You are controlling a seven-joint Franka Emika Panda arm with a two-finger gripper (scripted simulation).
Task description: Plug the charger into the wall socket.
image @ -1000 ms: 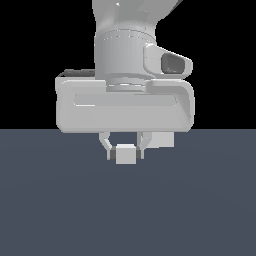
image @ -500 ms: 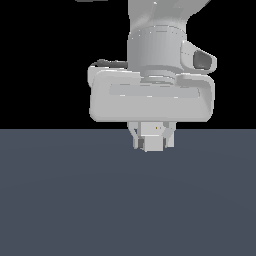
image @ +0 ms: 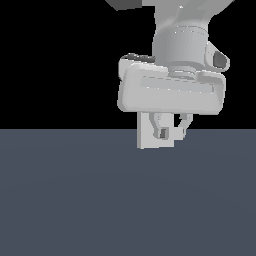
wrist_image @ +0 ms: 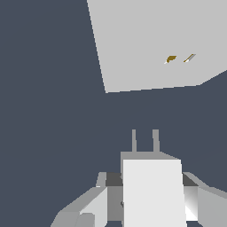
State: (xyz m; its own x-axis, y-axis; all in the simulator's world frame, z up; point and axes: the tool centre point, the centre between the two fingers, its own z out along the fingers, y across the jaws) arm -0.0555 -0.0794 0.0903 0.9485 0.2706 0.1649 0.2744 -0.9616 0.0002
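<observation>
Two thin grey prongs of small white rectangular charger, clamped in white gripper, face upright white square wall socket; holes sit off-line, so shift sideways first, then push straight.

All I see besides is a flat dark slate-blue floor, apparently bare, under a black backdrop.

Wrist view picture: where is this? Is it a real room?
Probably not a real room: it looks like a computer simulation. The floor is one flat grey-blue with no texture, the wall socket is a plain white plate, and the gripper holds a blocky white charger.
</observation>
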